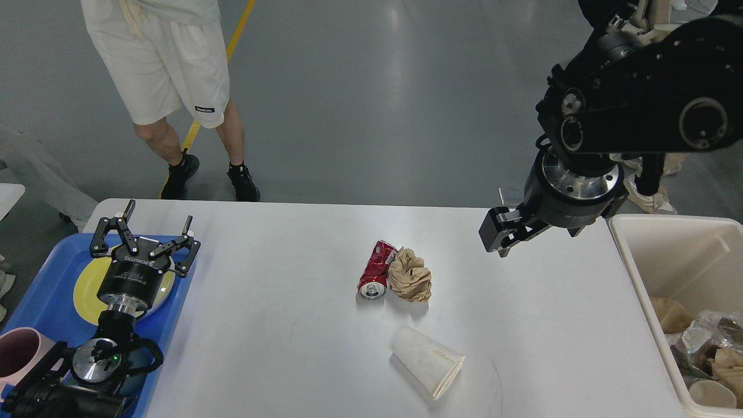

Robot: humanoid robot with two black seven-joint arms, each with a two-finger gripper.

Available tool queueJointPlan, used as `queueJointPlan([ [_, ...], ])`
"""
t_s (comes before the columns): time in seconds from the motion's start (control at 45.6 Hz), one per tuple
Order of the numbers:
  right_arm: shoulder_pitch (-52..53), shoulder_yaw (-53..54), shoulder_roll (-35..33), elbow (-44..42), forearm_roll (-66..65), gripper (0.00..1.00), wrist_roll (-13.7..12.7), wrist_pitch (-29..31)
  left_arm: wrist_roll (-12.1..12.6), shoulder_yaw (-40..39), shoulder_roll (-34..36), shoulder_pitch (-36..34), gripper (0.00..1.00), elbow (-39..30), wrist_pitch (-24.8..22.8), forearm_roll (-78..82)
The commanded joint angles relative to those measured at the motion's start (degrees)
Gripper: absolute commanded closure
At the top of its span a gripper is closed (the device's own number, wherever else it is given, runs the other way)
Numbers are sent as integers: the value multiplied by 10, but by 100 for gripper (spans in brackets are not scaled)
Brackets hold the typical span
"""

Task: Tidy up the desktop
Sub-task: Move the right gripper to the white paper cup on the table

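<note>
The white desktop [278, 337] holds a crushed red can [374, 271] touching a crumpled brown paper ball [410, 276] near the middle. A white paper cup [426, 361] lies on its side nearer to me. My left gripper [159, 212] is open and empty above the yellow plate [86, 285] on the blue tray [40, 302] at the left. My right gripper [500, 233] hangs above the desktop's right part, to the right of the can and paper. It is dark, and its fingers are open and empty.
A cream plastic bin [667, 249] with paper and foil trash stands off the table's right edge. A pink mug [17, 354] sits on the tray's near end. A person [168, 75] stands behind the table's far left edge. Office chairs are at the back right.
</note>
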Motion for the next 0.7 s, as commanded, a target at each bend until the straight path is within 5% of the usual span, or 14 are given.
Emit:
queueJointPlan([
  [0.0, -38, 13, 7, 0, 0, 1, -2, -28, 0, 0, 0, 0, 3, 0, 0, 0],
  [0.395, -298, 132, 69, -100, -31, 1, -13, -134, 0, 0, 0, 0, 4, 0, 0, 0],
  [0.526, -378, 140, 97, -141, -84, 2, -31, -197, 0, 0, 0, 0, 4, 0, 0, 0],
  [0.68, -448, 142, 137, -216, -126, 1, -49, -206, 0, 0, 0, 0, 3, 0, 0, 0],
])
